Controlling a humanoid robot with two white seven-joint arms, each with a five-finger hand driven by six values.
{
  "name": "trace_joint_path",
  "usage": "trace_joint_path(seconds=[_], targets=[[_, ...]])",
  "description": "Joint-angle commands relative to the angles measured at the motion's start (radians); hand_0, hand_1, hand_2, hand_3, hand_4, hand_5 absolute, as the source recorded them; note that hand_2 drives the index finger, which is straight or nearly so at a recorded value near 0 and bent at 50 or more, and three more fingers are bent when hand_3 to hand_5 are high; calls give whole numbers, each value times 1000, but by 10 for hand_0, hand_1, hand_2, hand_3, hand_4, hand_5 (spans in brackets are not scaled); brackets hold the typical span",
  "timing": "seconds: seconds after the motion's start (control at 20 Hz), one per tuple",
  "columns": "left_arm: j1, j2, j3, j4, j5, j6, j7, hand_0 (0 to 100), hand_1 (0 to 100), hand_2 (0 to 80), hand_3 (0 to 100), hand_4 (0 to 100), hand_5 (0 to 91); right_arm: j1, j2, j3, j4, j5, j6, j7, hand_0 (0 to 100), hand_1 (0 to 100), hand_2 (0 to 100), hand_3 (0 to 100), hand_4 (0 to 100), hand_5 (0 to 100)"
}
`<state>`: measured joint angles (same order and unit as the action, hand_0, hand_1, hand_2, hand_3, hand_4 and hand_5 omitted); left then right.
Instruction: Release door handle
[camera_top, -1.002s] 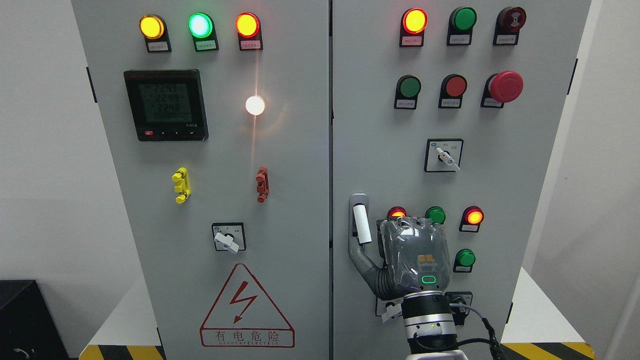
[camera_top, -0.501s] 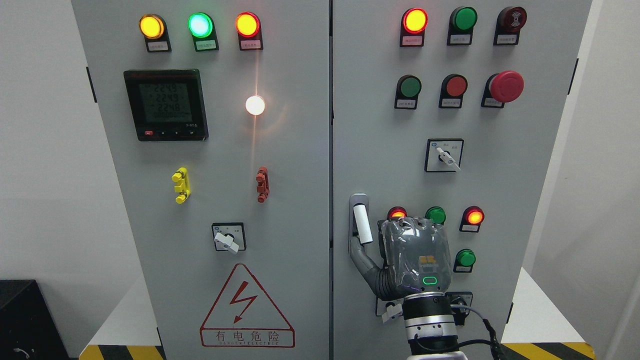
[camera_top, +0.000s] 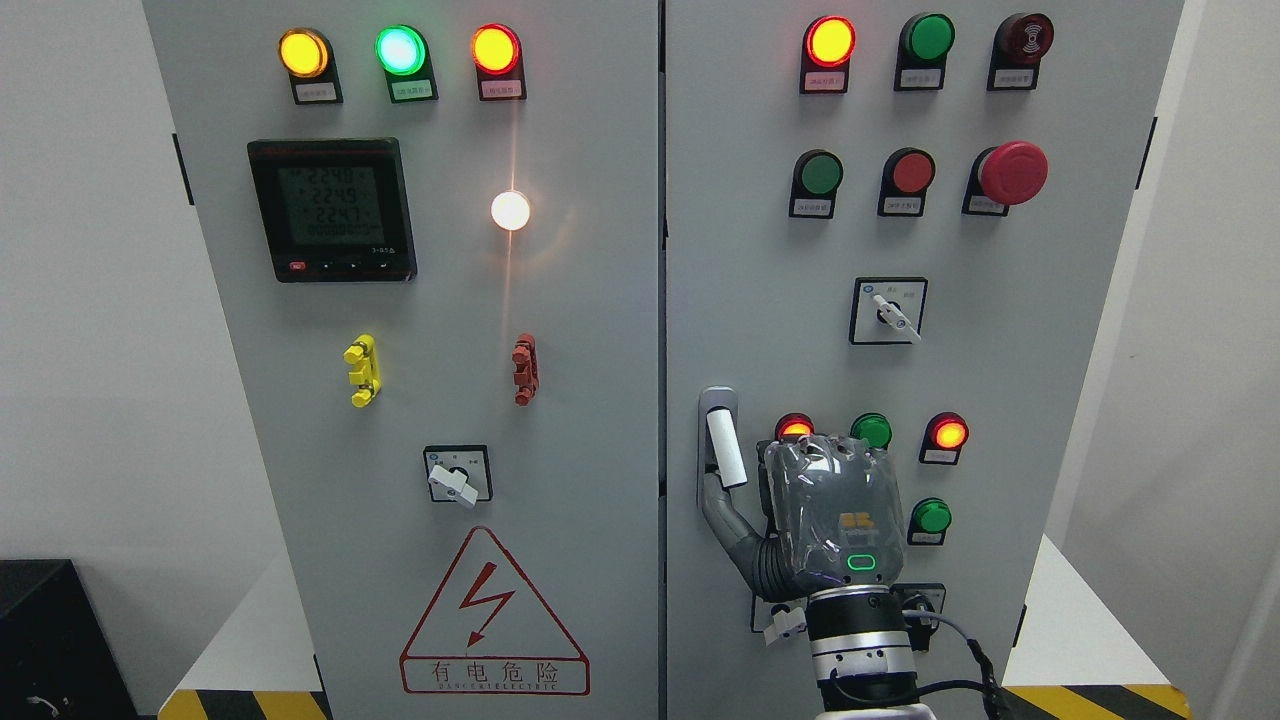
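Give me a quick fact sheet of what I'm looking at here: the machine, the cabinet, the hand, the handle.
setting: grey two-door electrical cabinet, doors closed
door handle: white lever on the right door's left edge, upright
right hand: back toward camera, thumb reaching up beside the handle's lower end; grip cannot be told
left hand: not in view
lit lamps: yellow, green, red, white
meter: digital display on left door
warning: red lightning triangle

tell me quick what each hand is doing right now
Right hand: beside the door handle, thumb reaching under it; open or gripping cannot be told.
Left hand: not in view.
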<state>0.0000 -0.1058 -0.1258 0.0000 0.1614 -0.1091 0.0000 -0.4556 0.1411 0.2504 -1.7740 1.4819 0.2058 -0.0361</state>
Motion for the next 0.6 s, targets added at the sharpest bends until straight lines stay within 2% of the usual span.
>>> trace_joint_path(seconds=[0.0,0.55], targets=[[-26,0,-2,29,0,0,0,120,556,0,0,0,0,0,0,-7,-2,0,0,-1,524,395,945,1000,993,1000],[-26,0,0,29,0,0,0,120,556,0,0,0,0,2,0,-14,-10,1,0,-2,526,408,943,1000,994,1000]])
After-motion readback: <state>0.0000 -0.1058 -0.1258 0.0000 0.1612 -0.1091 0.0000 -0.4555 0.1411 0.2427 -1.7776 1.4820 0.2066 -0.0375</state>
